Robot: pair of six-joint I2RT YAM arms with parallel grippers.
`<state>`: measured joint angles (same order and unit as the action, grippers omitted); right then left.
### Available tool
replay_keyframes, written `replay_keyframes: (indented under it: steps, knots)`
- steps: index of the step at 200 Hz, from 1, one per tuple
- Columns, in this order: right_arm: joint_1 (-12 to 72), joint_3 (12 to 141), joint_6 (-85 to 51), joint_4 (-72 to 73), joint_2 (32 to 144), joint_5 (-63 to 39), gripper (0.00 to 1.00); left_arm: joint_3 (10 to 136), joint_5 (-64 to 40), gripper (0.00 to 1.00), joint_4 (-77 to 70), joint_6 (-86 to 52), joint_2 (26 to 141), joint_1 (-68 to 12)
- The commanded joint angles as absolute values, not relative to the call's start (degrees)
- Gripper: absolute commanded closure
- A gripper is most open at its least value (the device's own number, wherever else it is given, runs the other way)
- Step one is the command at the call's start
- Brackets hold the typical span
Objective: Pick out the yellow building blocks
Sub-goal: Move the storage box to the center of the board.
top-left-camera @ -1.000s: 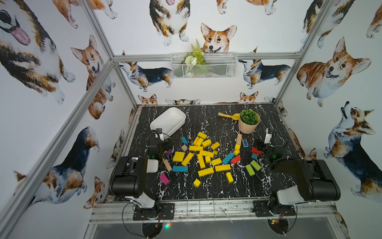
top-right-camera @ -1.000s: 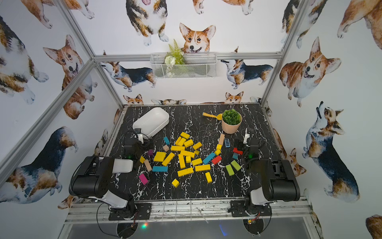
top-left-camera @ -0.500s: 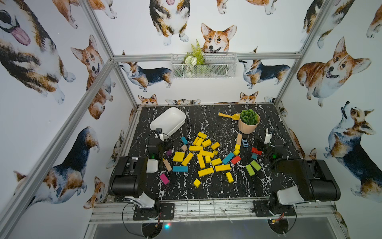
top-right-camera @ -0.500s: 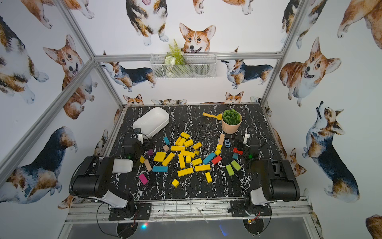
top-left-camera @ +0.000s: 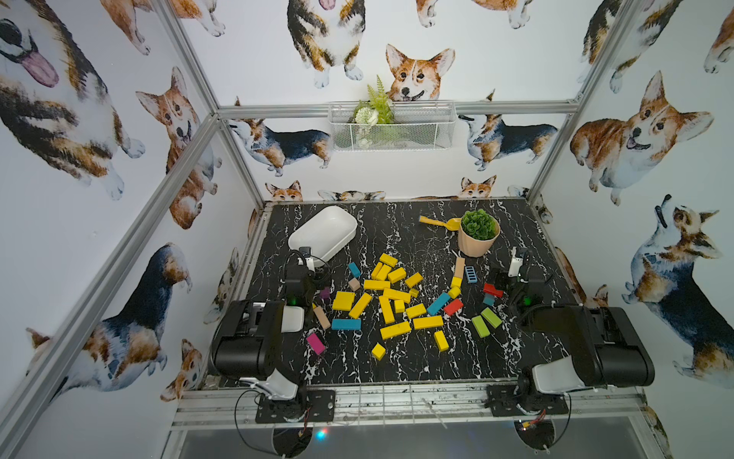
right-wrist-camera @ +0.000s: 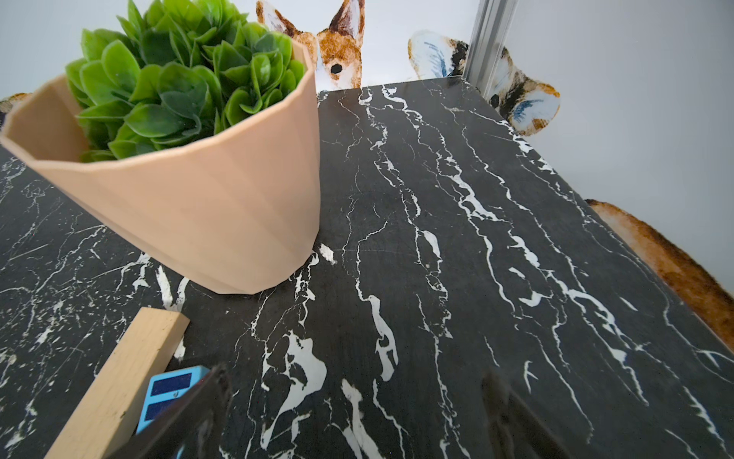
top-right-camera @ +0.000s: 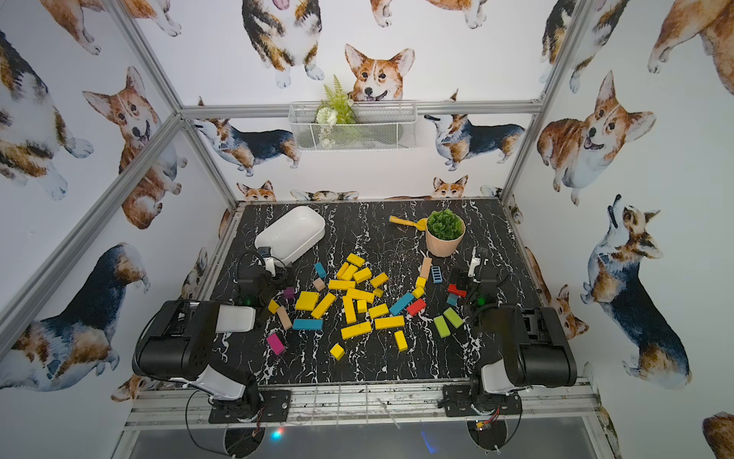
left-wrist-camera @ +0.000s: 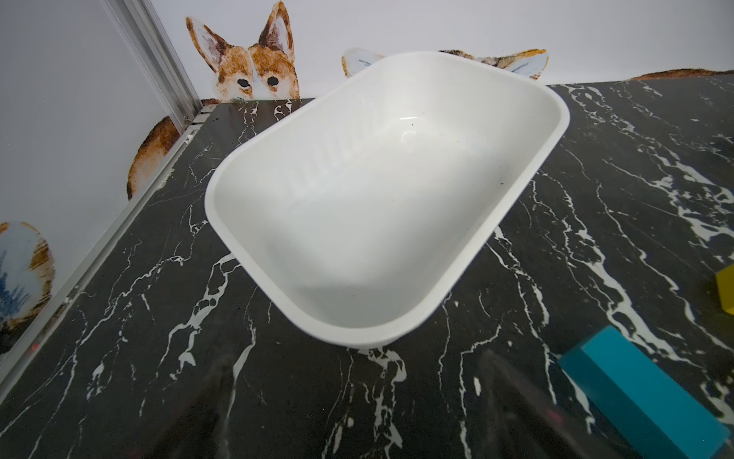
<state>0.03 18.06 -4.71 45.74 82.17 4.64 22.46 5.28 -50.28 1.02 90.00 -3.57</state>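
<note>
1. Only the wrist views show the jaws up close: the left gripper (left-wrist-camera: 357,397) has its two dark fingers (left-wrist-camera: 214,397) spread wide, holding and touching nothing
2. Likewise the right gripper (right-wrist-camera: 355,397) stands fully spread and empty-handed above the black, white-veined table (right-wrist-camera: 437,238)
3. Just ahead of the left gripper lies the white tub (left-wrist-camera: 357,222), smooth glossy plastic with rounded corners and bare inside. A teal block (left-wrist-camera: 635,397) sits beside one finger
4. Ahead of the right gripper stands a faceted peach pot (right-wrist-camera: 218,206) of plastic green leaves. A plain wooden bar (right-wrist-camera: 119,381) and a light blue slotted piece (right-wrist-camera: 167,389) lie by one finger; whether the finger touches that piece I cannot tell
5. Both top views alone show the yellow building blocks (top-left-camera: 386,309) (top-right-camera: 349,310) together. They lie scattered between the two grippers and apart from both: mostly long painted bars, some small cubes and one flat square (top-left-camera: 343,301), mixed with teal, red, pink and lime-green pieces
6. Beyond the pot from the right gripper lies a yellow scoop (top-left-camera: 437,222), seen in the top views only
</note>
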Motion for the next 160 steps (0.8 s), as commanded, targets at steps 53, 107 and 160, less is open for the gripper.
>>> replay_keyframes:
  steps: [53,107,160]
  knots:
    - [0.2,21.8,-18.1,20.7,54.2,9.7,0.0,29.1,16.0,0.01,-27.4,-4.3,74.0,-4.4]
    - [0.1,32.1,-33.4,-0.8,55.0,-1.7,0.0,43.3,33.8,0.01,4.0,-27.6,71.1,-3.9]
    - [6.3,38.0,-33.4,-8.0,57.8,-15.3,0.01,58.5,16.6,0.01,17.7,-31.9,84.1,-2.1]
